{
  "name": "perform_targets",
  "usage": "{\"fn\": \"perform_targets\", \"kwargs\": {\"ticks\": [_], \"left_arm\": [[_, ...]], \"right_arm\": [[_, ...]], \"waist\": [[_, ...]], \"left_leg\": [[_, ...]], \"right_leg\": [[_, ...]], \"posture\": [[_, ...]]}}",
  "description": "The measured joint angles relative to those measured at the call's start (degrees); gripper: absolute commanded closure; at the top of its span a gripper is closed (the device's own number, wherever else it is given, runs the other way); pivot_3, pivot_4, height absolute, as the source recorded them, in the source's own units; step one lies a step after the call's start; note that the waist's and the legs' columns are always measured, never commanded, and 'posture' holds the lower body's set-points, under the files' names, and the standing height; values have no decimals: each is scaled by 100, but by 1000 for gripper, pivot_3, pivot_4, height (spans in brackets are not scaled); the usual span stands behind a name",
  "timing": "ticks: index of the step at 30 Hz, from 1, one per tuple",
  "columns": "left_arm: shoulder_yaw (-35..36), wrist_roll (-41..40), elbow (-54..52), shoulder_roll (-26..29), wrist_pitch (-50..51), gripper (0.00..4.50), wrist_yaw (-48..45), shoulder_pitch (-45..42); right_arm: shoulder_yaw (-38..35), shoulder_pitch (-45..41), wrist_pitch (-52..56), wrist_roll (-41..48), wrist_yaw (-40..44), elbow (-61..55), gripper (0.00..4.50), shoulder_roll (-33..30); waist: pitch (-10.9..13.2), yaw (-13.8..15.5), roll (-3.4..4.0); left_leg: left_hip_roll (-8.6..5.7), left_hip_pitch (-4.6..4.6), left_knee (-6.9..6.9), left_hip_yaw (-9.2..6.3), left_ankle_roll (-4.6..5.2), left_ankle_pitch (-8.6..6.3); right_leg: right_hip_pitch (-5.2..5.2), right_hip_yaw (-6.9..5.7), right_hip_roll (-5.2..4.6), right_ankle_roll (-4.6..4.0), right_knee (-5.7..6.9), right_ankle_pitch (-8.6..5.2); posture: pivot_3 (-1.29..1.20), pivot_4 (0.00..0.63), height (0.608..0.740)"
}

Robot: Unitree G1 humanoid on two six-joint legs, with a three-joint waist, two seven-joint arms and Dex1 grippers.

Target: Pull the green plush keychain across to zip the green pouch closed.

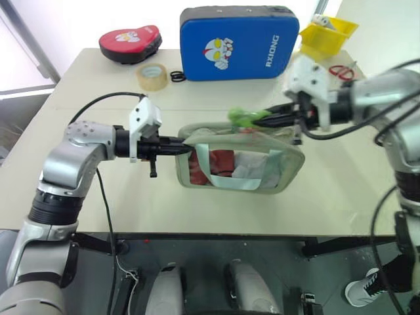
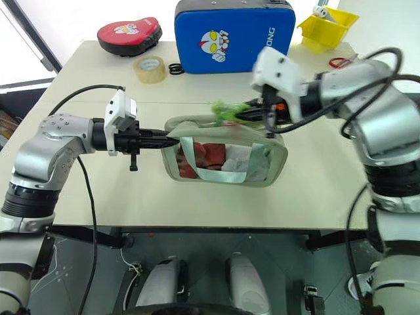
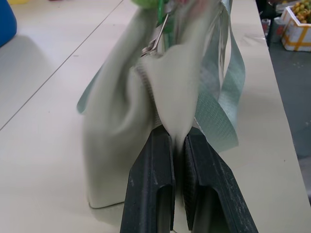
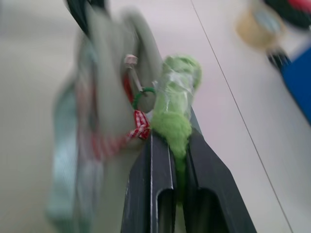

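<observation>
1. Zipper line is what the coming pull turns on — it runs along the top of the green pouch (image 1: 240,161), which lies lengthwise across the worktop (image 1: 98,190) between the two arms.
2. Left gripper (image 1: 186,146) has its fingers (image 3: 154,194) clenched on the pouch's left end fabric, anchoring it.
3. Right gripper (image 1: 259,121) has its fingers (image 4: 160,189) pinched on the green plush keychain (image 1: 243,118), above the pouch's top edge towards its right half.
4. My judgement: the zip likely closes by drawing the keychain along that top edge — away from the left fingers, though the open stretch is hard to read.
</observation>
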Motion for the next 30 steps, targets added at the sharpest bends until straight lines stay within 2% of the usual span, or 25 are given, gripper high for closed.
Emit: {"fn": "perform_targets", "kwargs": {"ticks": [6,13,16,19,22,26,29,30], "left_arm": [[75,-101,-39,46,63,4500,57,113],[38,-204,-226,46,123,4500,52,187],[61,-227,-179,118,139,4500,68,194],[91,-223,-109,176,146,4500,127,193],[103,-227,-95,188,148,4500,150,198],[122,-248,-103,188,207,4500,204,204],[137,-255,-131,195,218,4500,217,233],[144,-259,-154,202,225,4500,216,238]], "right_arm": [[-940,2009,-713,-731,-451,724,4477,-1503],[-1378,3192,-1085,-730,-662,600,4477,-1529],[-1442,3505,-1067,-692,-674,149,4477,-1470],[-1283,3449,-893,-628,-854,-129,4477,-955],[-881,3124,-465,-459,-1063,-295,4477,-253],[-534,2759,-65,-387,-1210,-639,4477,17],[-504,2673,112,-394,-1261,-641,3389,14],[-529,2639,176,-340,-1233,-615,2900,-5]], "waist": [[-1,14,-2],[-7,-59,24],[-7,-71,24],[-8,-141,21],[-7,-150,24],[-7,-120,23],[-7,-115,23],[-7,-114,23]], "left_leg": [[0,10,-3,8,8,-5],[0,16,0,11,8,-4],[0,16,-1,8,7,-4],[4,20,-1,6,7,-4],[3,22,-2,5,7,-4],[3,17,-1,3,7,-4],[2,16,-1,5,7,-4],[2,16,-1,5,7,-4]], "right_leg": [[6,9,4,0,-5,0],[10,18,8,2,3,0],[10,16,8,2,3,-1],[12,18,14,1,3,0],[12,20,16,1,7,0],[11,16,14,1,4,0],[12,15,12,2,2,0],[11,15,12,1,2,0]], "posture": [[0,150,737],[0,150,737],[0,150,737],[0,150,737],[0,150,737],[0,150,737],[0,150,737],[0,150,737]]}}
